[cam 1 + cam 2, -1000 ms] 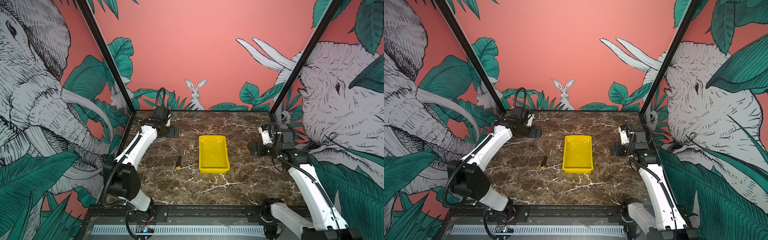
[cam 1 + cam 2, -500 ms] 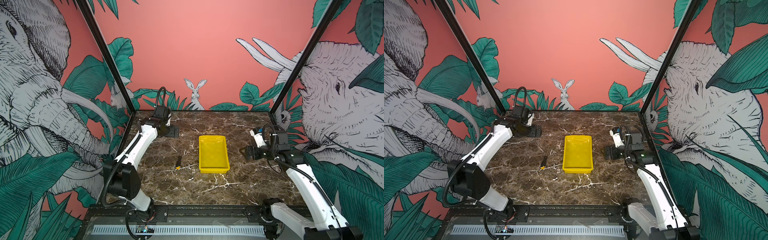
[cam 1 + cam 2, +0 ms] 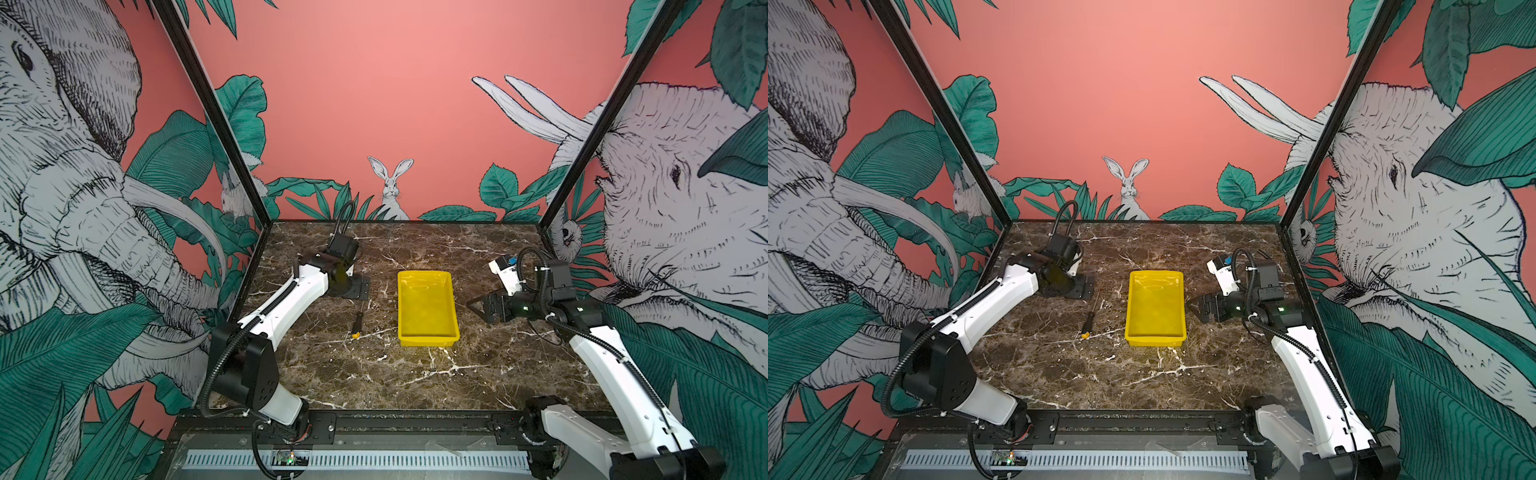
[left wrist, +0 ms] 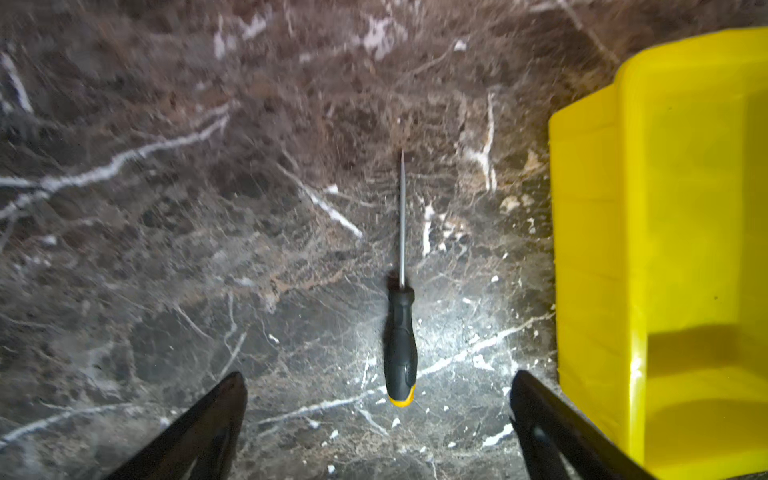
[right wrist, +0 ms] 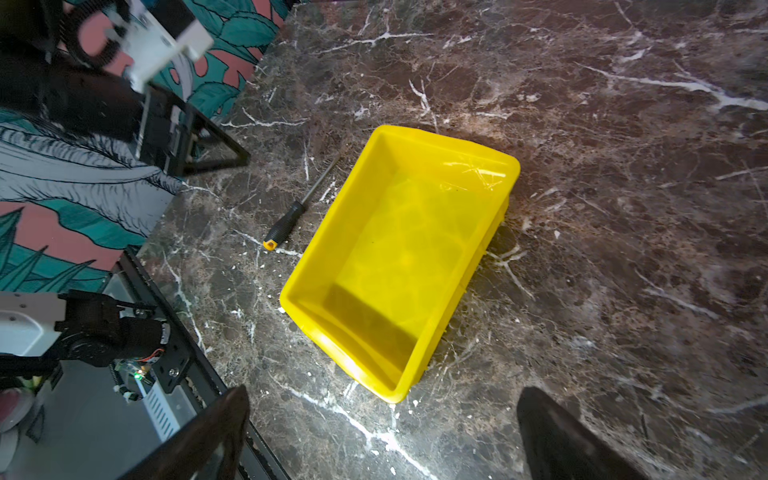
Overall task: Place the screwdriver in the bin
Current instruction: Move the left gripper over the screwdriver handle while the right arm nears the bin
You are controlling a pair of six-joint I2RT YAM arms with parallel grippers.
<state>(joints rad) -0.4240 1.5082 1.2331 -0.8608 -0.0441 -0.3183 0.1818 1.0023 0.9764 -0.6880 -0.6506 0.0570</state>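
Little screwdriver (image 4: 400,332) left of the bin (image 4: 582,249) looks light and stiff, maybe rolly (blurry view), so the wide-spread left gripper (image 4: 377,375) should pinch its black handle, not the shaft.

Screwdriver (image 3: 356,325): small and slim, with a black handle, yellow-orange butt and thin dark shaft. Lies flat on the marble tabletop (image 3: 374,376), just left of centre in both top views, butt toward the lower edge.

Bin (image 3: 426,309): shallow bright yellow rectangular tray, upright, at centre frame with its long side running up-frame. The screwdriver lies near its left wall, roughly parallel and apart.
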